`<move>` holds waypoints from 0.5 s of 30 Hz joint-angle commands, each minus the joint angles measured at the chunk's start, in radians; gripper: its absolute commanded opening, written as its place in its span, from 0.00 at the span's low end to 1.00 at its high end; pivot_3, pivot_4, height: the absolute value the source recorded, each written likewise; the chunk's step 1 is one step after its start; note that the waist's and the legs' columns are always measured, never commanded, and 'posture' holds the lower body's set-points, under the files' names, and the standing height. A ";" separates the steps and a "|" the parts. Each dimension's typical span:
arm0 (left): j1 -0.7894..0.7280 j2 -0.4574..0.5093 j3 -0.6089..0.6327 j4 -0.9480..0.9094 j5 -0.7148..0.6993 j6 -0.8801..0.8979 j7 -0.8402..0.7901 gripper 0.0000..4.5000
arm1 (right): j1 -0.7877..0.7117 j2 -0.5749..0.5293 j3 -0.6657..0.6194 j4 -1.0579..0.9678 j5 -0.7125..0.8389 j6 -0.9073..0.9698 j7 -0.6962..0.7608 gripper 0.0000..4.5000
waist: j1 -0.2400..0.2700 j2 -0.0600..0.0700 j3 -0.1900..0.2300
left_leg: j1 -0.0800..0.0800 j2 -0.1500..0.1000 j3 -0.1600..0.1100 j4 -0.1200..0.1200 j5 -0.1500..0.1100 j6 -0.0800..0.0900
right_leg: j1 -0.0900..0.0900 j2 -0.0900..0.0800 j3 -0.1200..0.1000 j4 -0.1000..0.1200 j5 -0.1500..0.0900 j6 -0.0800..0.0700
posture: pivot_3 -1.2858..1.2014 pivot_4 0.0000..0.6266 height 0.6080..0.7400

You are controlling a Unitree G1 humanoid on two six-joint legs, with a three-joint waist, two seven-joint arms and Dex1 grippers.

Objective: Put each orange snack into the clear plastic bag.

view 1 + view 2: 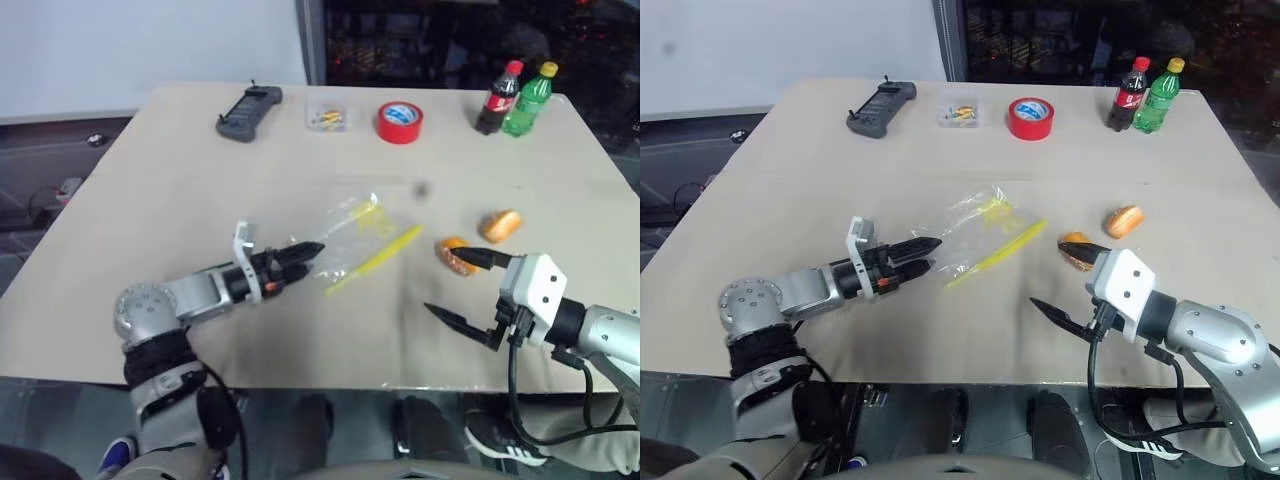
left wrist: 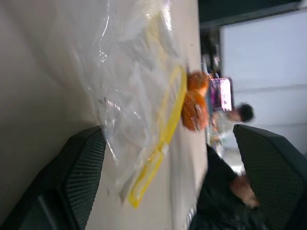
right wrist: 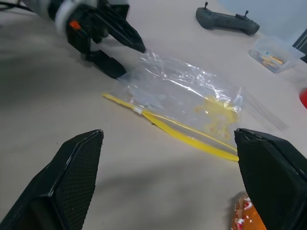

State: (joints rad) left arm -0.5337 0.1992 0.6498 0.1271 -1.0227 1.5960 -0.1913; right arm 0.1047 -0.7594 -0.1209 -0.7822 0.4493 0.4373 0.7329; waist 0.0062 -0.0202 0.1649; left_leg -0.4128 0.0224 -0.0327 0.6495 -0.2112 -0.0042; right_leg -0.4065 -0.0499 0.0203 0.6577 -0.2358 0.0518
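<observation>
**Open grippers at the bag and the nearer snack: likely failure modes**

Nearest the head camera, the right gripper (image 1: 466,291) stands with its two black fingers spread wide and empty; its upper fingertip lies just beside the nearer orange snack (image 1: 456,256), and whether it touches cannot be told. A second orange snack (image 1: 500,225) rests on the table (image 1: 180,170) a little farther off, apart from the first. To the robot's left, the left gripper (image 1: 303,262) is likewise wide and holds nothing, its fingertips at the near corner of the clear plastic bag (image 1: 355,235), which lies flat with its yellow strip (image 1: 380,258) turned toward the snacks.

Judged risks: the bag is thin and crinkly, so closing on one corner may catch a single layer and leave the mouth sealed, or merely drag the bag across the table. The shiny wrapping of each snack may let it slip from the fingertips or skid away if the lower finger pushes before the jaws close. With the mouth flat against the table, a snack pushed toward it could shove the whole bag along instead of entering.

A remote control (image 1: 249,109), small clear box (image 1: 327,119), red tape roll (image 1: 400,121) and two bottles (image 1: 513,98) stand well apart along the far edge.
</observation>
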 commanded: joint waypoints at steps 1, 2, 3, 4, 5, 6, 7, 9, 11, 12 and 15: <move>0.033 -0.055 -0.021 -0.067 -0.039 -0.039 -0.034 0.98 | 0.004 0.004 -0.024 -0.030 0.013 -0.027 0.005 1.00 | 0.000 -0.001 0.000 | 0.000 0.000 0.000 0.000 0.000 0.000 | 0.000 0.000 0.000 0.000 0.000 0.000 | 0.52 0.24 1.00; 0.059 -0.052 -0.027 -0.082 -0.056 -0.035 -0.064 0.98 | 0.007 0.004 -0.026 -0.032 0.013 -0.028 0.006 1.00 | -0.001 -0.001 0.001 | 0.000 0.000 0.000 0.000 0.000 0.000 | 0.000 0.000 0.000 0.000 0.000 -0.001 | 0.52 0.24 1.00; 0.086 -0.043 -0.042 -0.096 -0.054 -0.038 -0.081 0.98 | 0.010 0.002 -0.030 -0.034 0.014 -0.028 0.006 1.00 | -0.007 -0.001 0.001 | 0.000 0.000 0.000 0.000 0.000 0.000 | 0.000 0.000 0.000 0.000 0.001 -0.002 | 0.52 0.24 1.00; 0.108 -0.038 -0.053 -0.100 -0.039 -0.046 -0.075 0.98 | 0.014 0.001 -0.036 -0.034 0.016 -0.029 0.008 1.00 | -0.009 -0.001 0.001 | 0.000 0.000 0.000 0.000 0.000 0.000 | 0.000 0.000 0.000 0.000 0.002 -0.003 | 0.52 0.24 1.00; 0.117 -0.042 -0.053 -0.093 -0.020 -0.055 -0.053 0.98 | 0.018 -0.001 -0.040 -0.034 0.016 -0.030 0.010 1.00 | -0.014 -0.001 0.001 | 0.000 0.000 0.000 -0.001 0.000 0.000 | 0.000 0.000 0.000 0.000 0.002 -0.003 | 0.52 0.24 1.00; 0.112 -0.062 -0.039 -0.069 0.001 -0.062 -0.007 0.98 | 0.021 -0.003 -0.043 -0.030 0.012 -0.033 0.012 1.00 | -0.014 -0.001 0.000 | 0.000 0.000 0.000 -0.001 0.000 0.000 | -0.001 0.000 0.000 0.000 0.002 -0.004 | 0.52 0.24 1.00; 0.107 -0.082 -0.037 -0.056 0.022 -0.073 0.032 0.98 | 0.024 -0.004 -0.044 -0.028 0.009 -0.036 0.013 1.00 | -0.014 0.000 0.000 | 0.000 0.000 0.000 -0.001 0.000 0.000 | 0.000 0.000 0.000 0.000 0.002 -0.004 | 0.52 0.24 1.00; 0.097 -0.120 -0.036 -0.051 0.048 -0.120 0.093 0.98 | 0.023 -0.003 -0.042 -0.027 0.005 -0.037 0.009 1.00 | -0.010 -0.001 -0.002 | 0.001 0.000 0.000 0.000 0.000 0.000 | 0.001 0.000 0.000 -0.001 0.000 -0.001 | 0.52 0.24 1.00; 0.060 -0.177 -0.008 -0.010 0.064 -0.173 0.179 0.98 | 0.016 0.000 -0.036 -0.029 0.003 -0.032 0.001 1.00 | -0.005 -0.001 -0.003 | 0.005 0.000 0.000 0.000 0.000 0.000 | 0.005 0.000 0.000 -0.002 -0.001 0.000 | 0.52 0.24 1.00; 0.043 -0.200 -0.012 0.006 0.069 -0.198 0.197 0.98 | 0.014 0.001 -0.033 -0.030 0.001 -0.031 -0.002 1.00 | 0.000 0.000 -0.003 | 0.008 0.000 0.000 0.000 0.000 0.000 | 0.009 -0.001 0.000 -0.003 -0.001 0.000 | 0.52 0.24 1.00; -0.004 -0.262 -0.013 0.030 0.051 -0.265 0.237 0.98 | 0.013 -0.001 -0.031 -0.031 -0.004 -0.028 -0.006 1.00 | 0.008 -0.001 -0.005 | 0.014 0.000 -0.001 0.000 -0.001 0.000 | 0.016 -0.001 -0.002 -0.007 -0.001 0.000 | 0.52 0.24 1.00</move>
State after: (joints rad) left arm -0.5415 -0.0472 0.6379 0.1123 -1.0080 1.3737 -0.0079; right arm 0.1275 -0.7587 -0.1344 -0.7830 0.4455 0.4231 0.7336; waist 0.0140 -0.0212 0.1600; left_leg -0.3986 0.0223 -0.0341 0.6491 -0.2130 -0.0064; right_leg -0.3905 -0.0514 0.0177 0.6496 -0.2368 0.0523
